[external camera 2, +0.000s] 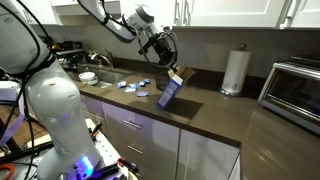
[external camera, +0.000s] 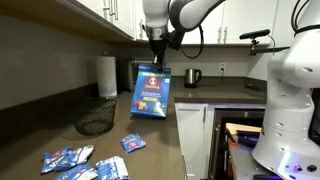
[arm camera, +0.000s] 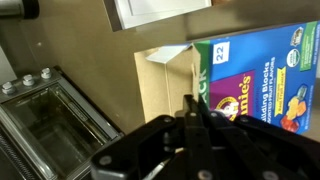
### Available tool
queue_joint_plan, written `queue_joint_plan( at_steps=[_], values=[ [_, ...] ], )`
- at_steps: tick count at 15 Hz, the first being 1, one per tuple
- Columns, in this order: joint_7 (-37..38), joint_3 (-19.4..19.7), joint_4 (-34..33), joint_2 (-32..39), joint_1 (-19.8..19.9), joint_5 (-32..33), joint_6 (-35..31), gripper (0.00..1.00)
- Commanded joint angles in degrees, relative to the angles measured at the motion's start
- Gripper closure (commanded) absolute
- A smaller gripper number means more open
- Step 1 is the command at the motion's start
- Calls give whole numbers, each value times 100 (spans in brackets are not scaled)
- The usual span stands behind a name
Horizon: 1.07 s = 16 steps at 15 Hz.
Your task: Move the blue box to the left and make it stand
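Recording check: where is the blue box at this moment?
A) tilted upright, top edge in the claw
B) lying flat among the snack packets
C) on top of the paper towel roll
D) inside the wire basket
A: in an exterior view the blue box stands tilted, with the claw closed on its top edge.

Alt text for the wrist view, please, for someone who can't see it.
The gripper grips the edge of the blue box, whose printed face fills the right side. A brown counter lies behind, with a glass-fronted appliance at left.
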<state>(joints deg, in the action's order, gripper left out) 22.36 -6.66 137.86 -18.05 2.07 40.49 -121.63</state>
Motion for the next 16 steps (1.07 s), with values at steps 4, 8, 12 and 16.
queue_joint_plan(
  at_steps=[4,8,12,16],
  values=[
    [404,74,-16,23,74,594,23,100],
    [332,181,-42,174,41,508,-3,100],
    [229,263,-123,335,32,424,-26,100],
    [147,309,-132,385,-5,303,-28,100]
  ],
)
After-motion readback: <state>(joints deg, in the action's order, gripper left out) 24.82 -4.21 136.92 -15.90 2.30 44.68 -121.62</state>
